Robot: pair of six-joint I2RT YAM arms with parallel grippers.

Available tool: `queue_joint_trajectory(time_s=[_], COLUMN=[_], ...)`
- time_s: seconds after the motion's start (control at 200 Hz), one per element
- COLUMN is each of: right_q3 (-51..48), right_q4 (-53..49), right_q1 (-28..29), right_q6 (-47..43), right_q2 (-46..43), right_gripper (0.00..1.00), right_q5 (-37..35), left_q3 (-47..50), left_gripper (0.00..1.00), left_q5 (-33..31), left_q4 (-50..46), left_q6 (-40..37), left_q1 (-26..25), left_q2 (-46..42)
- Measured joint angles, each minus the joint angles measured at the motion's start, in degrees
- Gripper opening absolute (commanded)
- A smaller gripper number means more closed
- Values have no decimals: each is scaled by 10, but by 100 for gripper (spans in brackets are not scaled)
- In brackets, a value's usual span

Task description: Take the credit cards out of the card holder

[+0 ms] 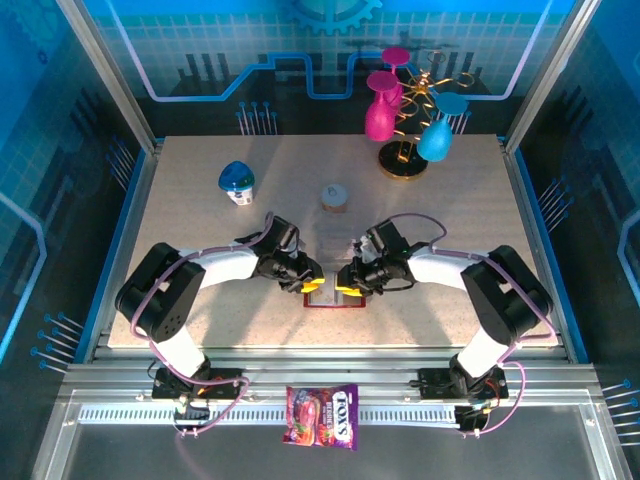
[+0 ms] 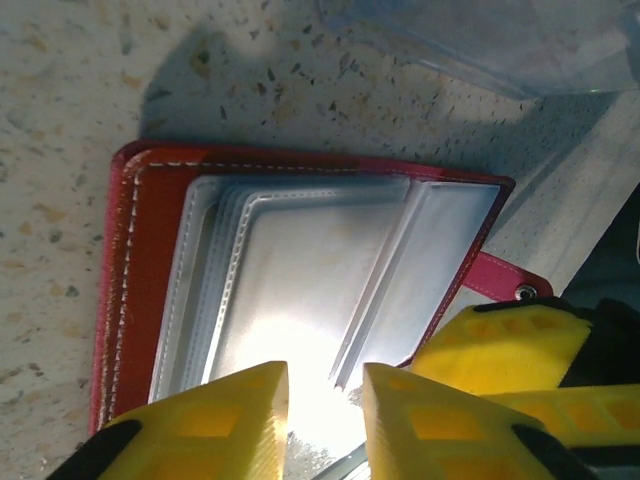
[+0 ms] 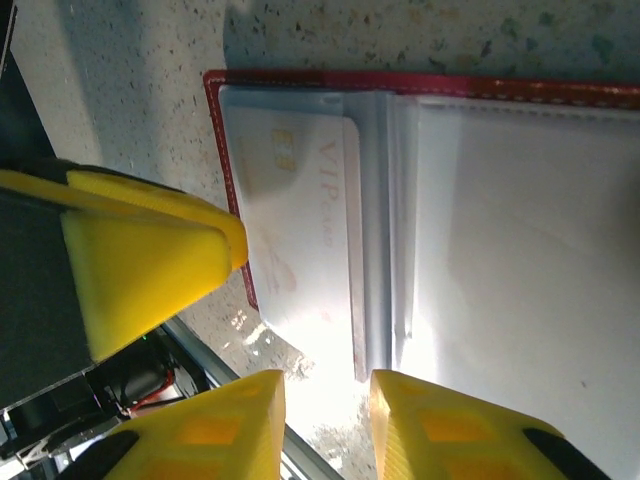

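Holder [image 1: 333, 300] lay open flat, pockets up, beneath both arms' jaws. Left gripper [image 2: 325, 385]: jaws narrow, at the edge of the clear sleeves [image 2: 300, 260]; couldn't tell if gripping. Right gripper [image 3: 328, 390]: jaws narrow, white VIP card [image 3: 300, 200] in its pocket just ahead.

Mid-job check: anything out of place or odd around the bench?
Yes: the colourful candy packet lies off the speckled tabletop, askew on the metal rail at the near edge. The red leather-like card holder lies open flat, nothing spilled.
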State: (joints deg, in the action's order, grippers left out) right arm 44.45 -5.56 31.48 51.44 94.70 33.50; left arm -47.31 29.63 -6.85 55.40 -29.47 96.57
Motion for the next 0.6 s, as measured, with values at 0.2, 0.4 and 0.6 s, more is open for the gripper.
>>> queue_joint_trajectory(time_s=[0.2, 0.4, 0.6], right_q3=[0, 0, 0], right_q4=[29, 48, 59], right_q1=[5, 10, 15], right_q6=[17, 27, 31], right_q2=[23, 36, 43], right_gripper=[22, 22, 22], right_q5=[2, 4, 4], left_q3=[15, 22, 24], left_gripper=[12, 11, 10], left_q5=[0, 0, 0], left_q4=[16, 16, 16], left_q6=[2, 2, 0], left_q1=[3, 7, 14], left_q2=[0, 0, 0])
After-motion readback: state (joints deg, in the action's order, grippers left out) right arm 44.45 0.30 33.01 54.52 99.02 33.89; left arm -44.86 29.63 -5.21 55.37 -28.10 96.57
